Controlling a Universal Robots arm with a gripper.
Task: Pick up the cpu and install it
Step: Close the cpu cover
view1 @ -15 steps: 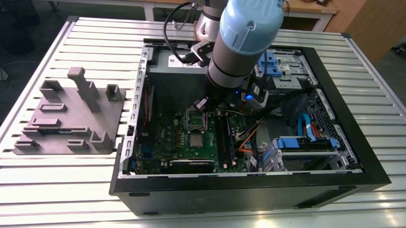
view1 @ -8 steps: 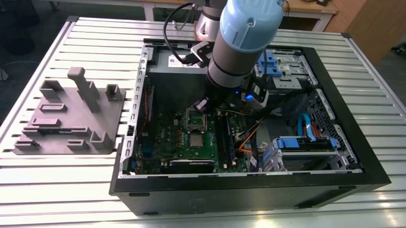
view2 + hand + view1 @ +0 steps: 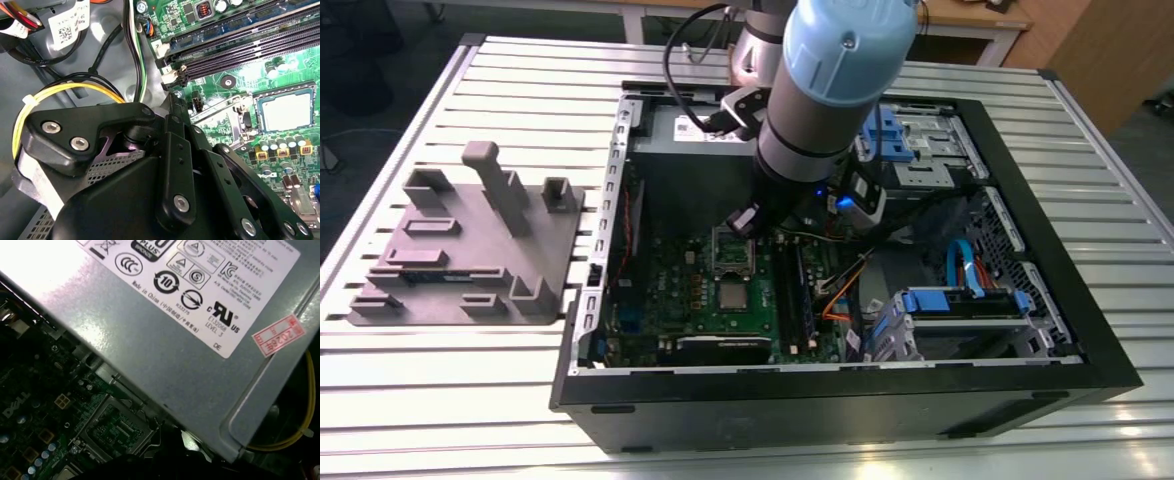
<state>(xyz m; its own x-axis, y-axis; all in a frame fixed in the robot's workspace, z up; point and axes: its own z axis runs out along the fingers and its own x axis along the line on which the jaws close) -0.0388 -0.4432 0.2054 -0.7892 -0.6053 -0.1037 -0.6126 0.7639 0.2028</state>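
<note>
We see a workshop or lab bench: an opened computer case (image 3: 854,390) on a slatted aluminium table (image 3: 427,400), beside a grey parts fixture (image 3: 467,250).

A ribbed, pale metal surface (image 3: 440,400) of long parallel slats fills most of the exterior view. Along the top edge stands white-legged furniture (image 3: 974,40), with a wooden panel (image 3: 1094,50) at upper right. Dark floor (image 3: 374,110) shows at upper left. Even, soft light falls across the slats.

Open computer case (image 3: 1107,370), grey fixture (image 3: 460,250)
</note>
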